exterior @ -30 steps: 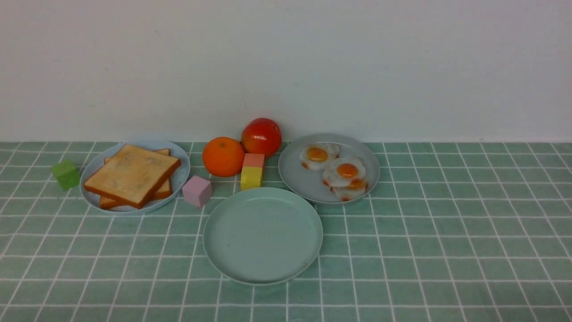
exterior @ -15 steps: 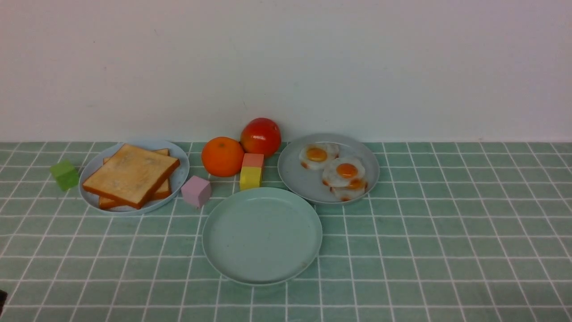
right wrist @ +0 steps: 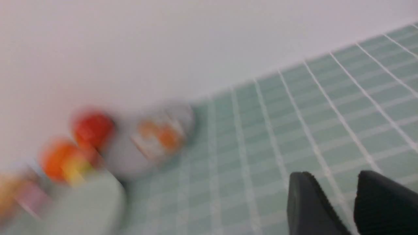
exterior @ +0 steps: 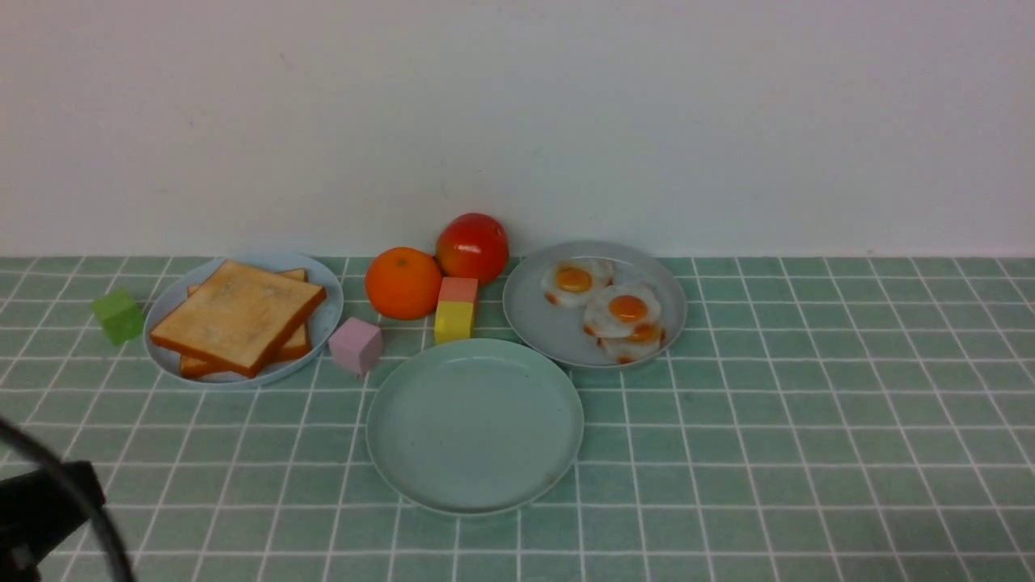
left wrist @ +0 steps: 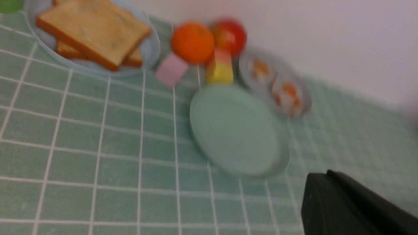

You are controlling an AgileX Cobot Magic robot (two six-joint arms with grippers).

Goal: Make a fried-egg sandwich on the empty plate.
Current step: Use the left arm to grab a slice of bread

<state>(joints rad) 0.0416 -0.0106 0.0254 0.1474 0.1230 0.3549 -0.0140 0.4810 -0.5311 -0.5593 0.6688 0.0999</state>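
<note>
Entering the front view's lower left corner, the left arm (exterior: 44,501) now shows where only tiled surface (exterior: 808,444) lay before. The left gripper (left wrist: 329,192) has just pressed shut on nothing. The right gripper (right wrist: 351,202) stands slightly parted and empty. The mint-green plate (exterior: 475,424) lies bare at the centre. The toast slices (exterior: 238,315) and fried eggs (exterior: 627,309) sit on their own plates, so assembly seems only about to start.

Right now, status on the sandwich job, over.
Left gripper shut, right gripper open. Mint plate bare; toast, eggs not yet on it. Pink cube, yellow block at its far rim.
</note>
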